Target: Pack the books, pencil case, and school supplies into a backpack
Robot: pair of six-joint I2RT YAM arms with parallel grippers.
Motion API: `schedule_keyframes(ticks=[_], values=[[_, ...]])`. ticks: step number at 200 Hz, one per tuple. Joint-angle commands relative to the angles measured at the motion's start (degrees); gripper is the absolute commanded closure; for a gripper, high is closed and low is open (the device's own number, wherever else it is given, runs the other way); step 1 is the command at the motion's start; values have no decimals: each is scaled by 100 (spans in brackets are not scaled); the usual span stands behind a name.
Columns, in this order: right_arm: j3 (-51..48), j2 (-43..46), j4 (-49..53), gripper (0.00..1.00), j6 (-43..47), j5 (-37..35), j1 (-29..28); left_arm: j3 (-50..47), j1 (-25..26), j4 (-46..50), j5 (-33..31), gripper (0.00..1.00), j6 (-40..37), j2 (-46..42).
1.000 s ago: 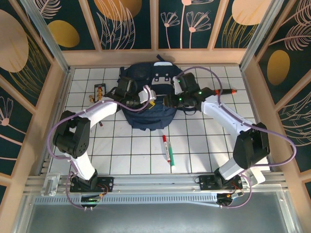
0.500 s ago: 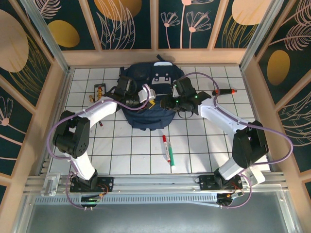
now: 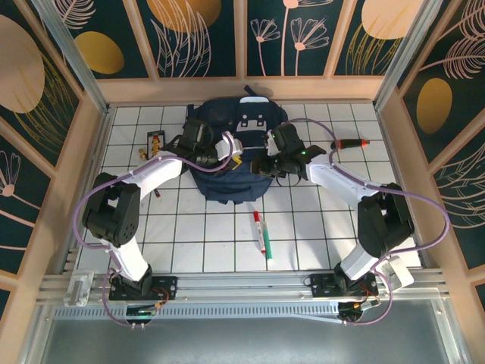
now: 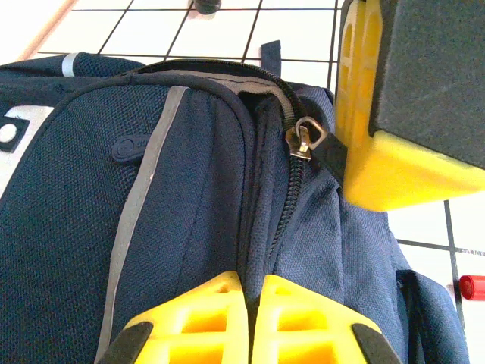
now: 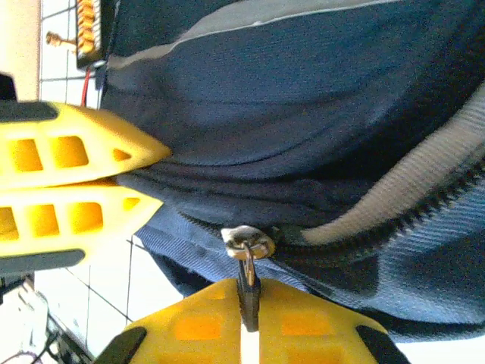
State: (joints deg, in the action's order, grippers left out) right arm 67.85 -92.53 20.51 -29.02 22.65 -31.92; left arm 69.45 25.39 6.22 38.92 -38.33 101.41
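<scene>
My right pincer [image 5: 246, 307] is pinched shut on the zipper pull [image 5: 245, 258] of the backpack [image 3: 227, 188]; my left pincer [image 4: 250, 288], just beside it, clamps a fold of navy fabric along the zipper. The backpack lies far and central on the table [image 3: 189, 243] — the marker pen [image 3: 262, 233] well apart, nearer my bases.

Your top camera looks down from above and behind the near edge of the table [image 3: 189, 235] and takes in the whole backpack [image 3: 227, 163] from afar. Your two wrist cameras sit close against that backpack, one from its left and one from its right, and both show its zipper pull [image 4: 307, 139].
</scene>
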Motion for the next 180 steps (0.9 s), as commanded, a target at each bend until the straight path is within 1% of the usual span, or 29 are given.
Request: schedule_keyframes(ticks=[1,24,31,51,66,77,96,119,125,147,180], values=[[-41,14,-127,100,88,235,248,131,-17,-3,491,100,-23,-94],[111,34,379,100,546,2,413,70,-34,93,426,100,-160,-124],[210,33,620,100,805,-183,456,39,-34,135,402,100,-242,-142],[491,0,1286,100,1473,-1046,549,-74,-35,227,242,100,-486,-229],[584,21,1509,100,1912,-1365,703,-170,-34,315,113,100,-730,-288],[601,39,1536,100,2115,-1439,846,-211,-34,424,35,100,-923,-285],[633,-29,1502,100,2306,-1152,1147,-222,-34,615,-87,100,-1116,-288],[727,-297,1421,100,2546,-1136,1445,-303,-39,683,-102,100,-1298,-286],[759,-383,1386,100,2578,-1088,1509,-358,-34,625,-72,100,-1328,-479],[840,-564,1206,100,2837,-505,1571,-545,-36,267,79,100,-1214,-671],[566,-223,851,100,3218,436,1584,-377,-34,292,200,100,-1138,-624]])
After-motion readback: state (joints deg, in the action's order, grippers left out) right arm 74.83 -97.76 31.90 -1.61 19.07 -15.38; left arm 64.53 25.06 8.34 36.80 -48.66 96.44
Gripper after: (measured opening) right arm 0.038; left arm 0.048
